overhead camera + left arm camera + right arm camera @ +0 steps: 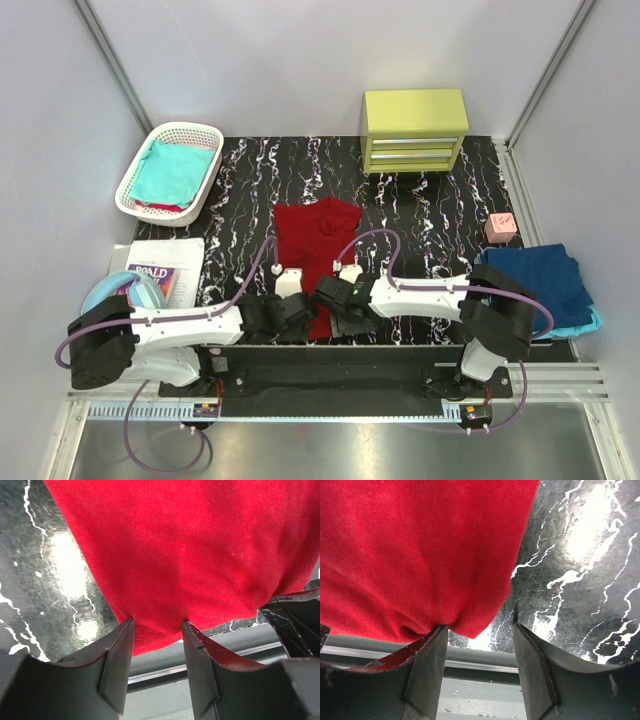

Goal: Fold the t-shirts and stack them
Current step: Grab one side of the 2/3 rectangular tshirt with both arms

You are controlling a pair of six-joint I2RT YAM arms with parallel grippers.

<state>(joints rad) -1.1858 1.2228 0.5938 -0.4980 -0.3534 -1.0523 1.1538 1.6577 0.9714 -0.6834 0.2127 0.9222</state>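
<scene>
The dark red t-shirt [315, 240] lies in a long narrow shape on the black marbled mat [430, 220], its near hem at the mat's front edge. My left gripper [300, 316] and right gripper [336, 312] meet at that hem. In the left wrist view the left gripper [157, 626] stands open, with the red t-shirt [190, 550] hem lying across the gap between its tips. Through the right wrist camera, the right gripper [479, 627] is open too. A corner of the red t-shirt [415, 550] touches only its left finger [427, 665].
A white lattice basket [185, 127] at the back left holds a teal t-shirt [172, 172]. A navy t-shirt [535, 278] lies on a light blue one [590, 325] at the right. A yellow-green drawer unit [414, 130], a pink block [500, 227] and a magazine [160, 268] also stand around.
</scene>
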